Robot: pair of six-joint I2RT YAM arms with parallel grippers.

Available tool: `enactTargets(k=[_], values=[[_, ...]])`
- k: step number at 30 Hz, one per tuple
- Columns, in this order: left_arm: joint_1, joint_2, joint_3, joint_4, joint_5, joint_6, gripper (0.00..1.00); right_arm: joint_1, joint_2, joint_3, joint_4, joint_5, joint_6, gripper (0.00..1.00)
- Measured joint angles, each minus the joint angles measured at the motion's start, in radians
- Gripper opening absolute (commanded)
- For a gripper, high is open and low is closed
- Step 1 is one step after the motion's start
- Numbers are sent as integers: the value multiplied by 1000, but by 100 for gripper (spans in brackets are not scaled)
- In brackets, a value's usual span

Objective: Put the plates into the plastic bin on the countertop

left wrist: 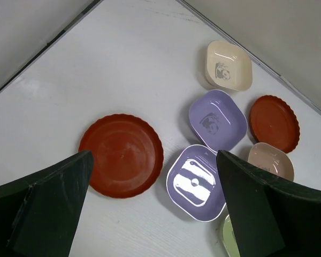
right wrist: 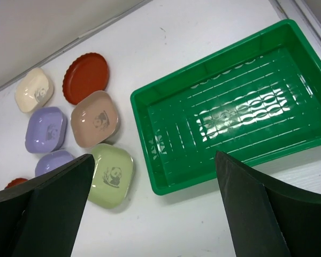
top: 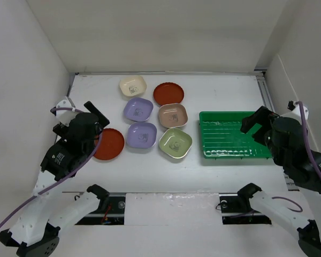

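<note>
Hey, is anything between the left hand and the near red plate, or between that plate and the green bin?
Nothing visible lies between the open left hand and the near red plate. Between that plate and the green bin, a lavender dish and the olive dish lie in line, so it would likely need lifting over them.

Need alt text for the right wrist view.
Empty green plastic bin on the white countertop, framed by the open right pincer. Nearest on its left lie a tan-pink plate and an olive plate, other plates beyond.
</note>
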Motion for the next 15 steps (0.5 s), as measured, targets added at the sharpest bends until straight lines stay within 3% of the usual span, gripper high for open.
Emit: enactTargets(k=[10,15], values=[[0,20,-50,42,18,-3,100,0,8,-49,132,-104,-23,100],[0,46,-151,130,85,-8,100,-8,170,-50,277,-194,-24,100]])
